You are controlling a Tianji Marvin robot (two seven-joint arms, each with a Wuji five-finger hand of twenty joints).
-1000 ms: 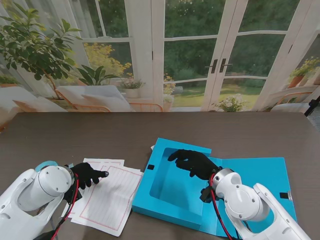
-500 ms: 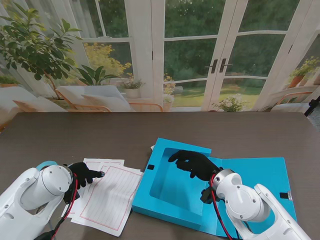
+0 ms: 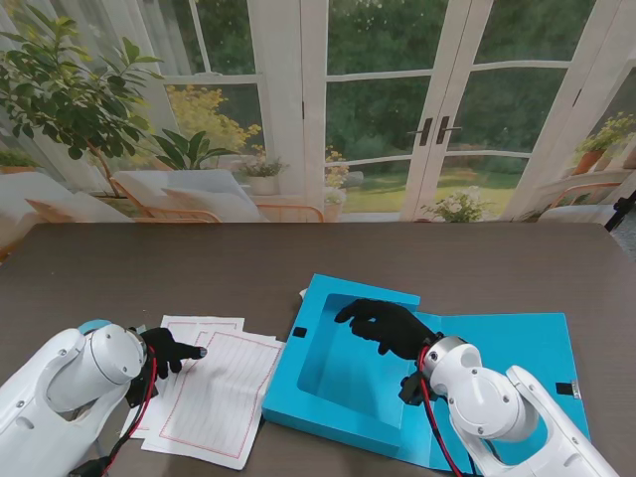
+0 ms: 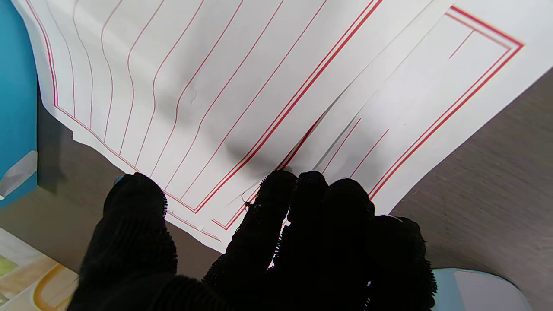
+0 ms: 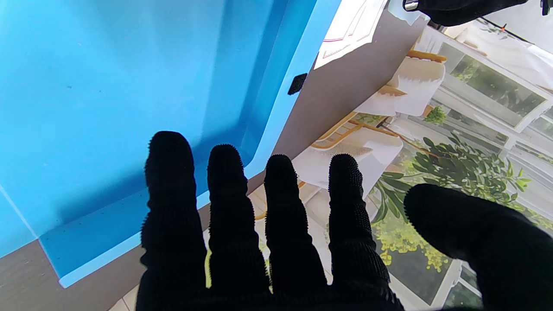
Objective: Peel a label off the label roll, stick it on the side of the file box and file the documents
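1. Two hands are at work on the dark counter [image 3: 199, 258], one on each side of me.
2. My left hand [image 3: 169, 350] rests at the left edge of the papers [image 3: 214, 397], its fingers [image 4: 276, 203] close together with the tips pressing on the sheets and the thumb set apart, nothing clamped between them.
3. Several red-lined sheets lie fanned and overlapping, just left of the blue file box [image 3: 343, 363].
4. The file box lies open and flat, its lid [image 3: 517, 348] spread out to the right.
5. My right hand [image 3: 388, 326] hovers over the box's tray, fingers [image 5: 224, 194] spread apart and straight, holding nothing.
6. In the right wrist view two fingertips show over the tray's inside.
7. A pale blue round thing [image 4: 475, 289] shows beside my left hand; I cannot tell whether it is the label roll.
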